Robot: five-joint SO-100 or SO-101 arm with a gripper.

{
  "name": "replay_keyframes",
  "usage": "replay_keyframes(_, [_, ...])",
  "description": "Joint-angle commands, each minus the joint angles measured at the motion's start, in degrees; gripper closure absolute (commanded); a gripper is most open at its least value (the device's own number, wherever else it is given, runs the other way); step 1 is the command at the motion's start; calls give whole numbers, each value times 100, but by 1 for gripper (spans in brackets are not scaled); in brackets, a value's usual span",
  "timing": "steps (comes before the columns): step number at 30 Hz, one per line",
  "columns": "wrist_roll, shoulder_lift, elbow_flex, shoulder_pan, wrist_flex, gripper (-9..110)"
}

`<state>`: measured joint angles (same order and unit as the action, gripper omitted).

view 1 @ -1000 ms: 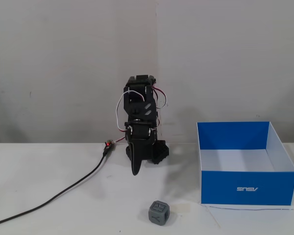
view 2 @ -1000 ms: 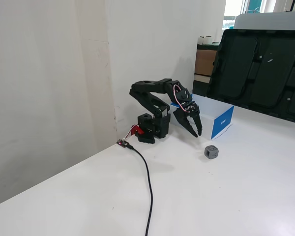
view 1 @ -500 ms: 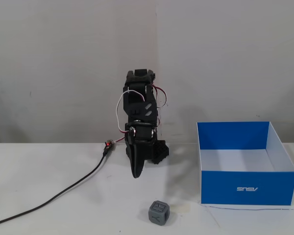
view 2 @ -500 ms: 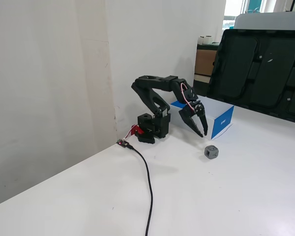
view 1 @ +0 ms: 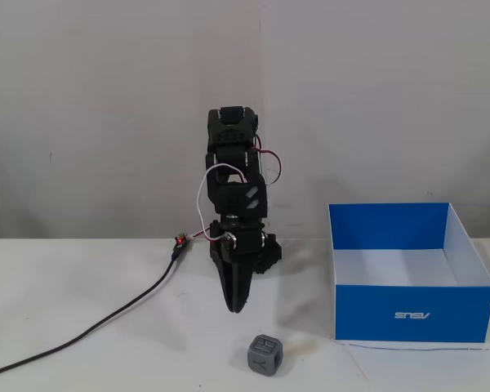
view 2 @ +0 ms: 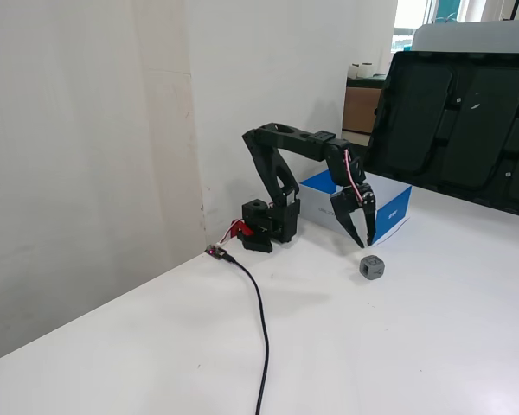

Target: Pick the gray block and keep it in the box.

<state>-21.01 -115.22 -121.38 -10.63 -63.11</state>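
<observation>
The small, bumpy gray block (view 1: 265, 354) sits on the smooth white counter (view 1: 106, 343). The pointy black fingers (view 2: 364, 235) hang above it, slightly apart, holding nothing.

The box (view 1: 414, 314) front bears a white, upside-down "ASUS" logo.

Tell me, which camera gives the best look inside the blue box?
The fixed view facing the arm head-on: the box shows its open top, white interior and logo front. In the other fixed view, from the side, the box sits behind the arm and claw, so its inside is hidden.
</observation>
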Motion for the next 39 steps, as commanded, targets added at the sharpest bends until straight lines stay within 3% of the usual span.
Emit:
replay_keyframes(1, [-773,-9,457,-79,88,101])
replay_keyframes(4, [-1310,18,492,-158,158,101])
replay_keyframes(21, [-2259,1635,1600,-571,-782,100])
replay_keyframes(39, [-2733,2505,1907,-457,-844,80])
